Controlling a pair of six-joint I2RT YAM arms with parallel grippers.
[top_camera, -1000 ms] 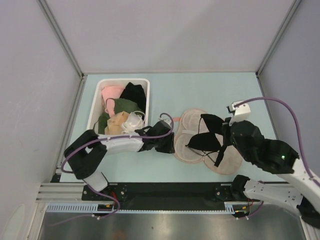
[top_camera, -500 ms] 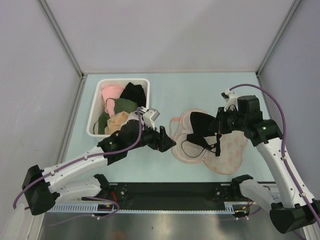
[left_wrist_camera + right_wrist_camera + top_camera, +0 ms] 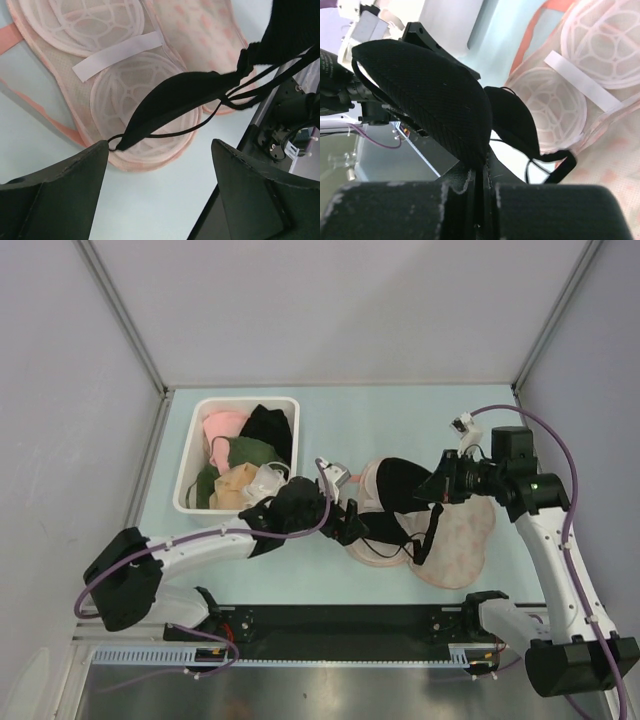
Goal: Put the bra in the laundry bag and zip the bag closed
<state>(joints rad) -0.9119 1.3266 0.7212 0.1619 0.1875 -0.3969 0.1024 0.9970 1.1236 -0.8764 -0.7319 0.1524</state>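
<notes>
The laundry bag (image 3: 462, 540) lies open on the table, with its pale pink cup insides facing up on the left half. It also shows in the left wrist view (image 3: 105, 45) and the right wrist view (image 3: 600, 45). My right gripper (image 3: 441, 486) is shut on the black bra (image 3: 400, 483) and holds it just above the bag's left cups, straps dangling. The pinch shows in the right wrist view (image 3: 482, 172), with the bra's cup (image 3: 430, 95) above it. My left gripper (image 3: 350, 526) is open and empty at the bag's near-left rim (image 3: 150, 159). Its fingers (image 3: 50, 195) straddle the rim. The bra's lower cup (image 3: 180, 92) hangs over the bag.
A white rectangular bin (image 3: 186, 476) at the back left holds pink, green, beige and black garments. A pink strap (image 3: 352, 478) trails from the bag's left edge. The black front rail (image 3: 340, 620) runs along the near table edge.
My left gripper has lifted by the bag's rim. My right arm has lowered a little and carried the bra left, over the bag's inner cups.
</notes>
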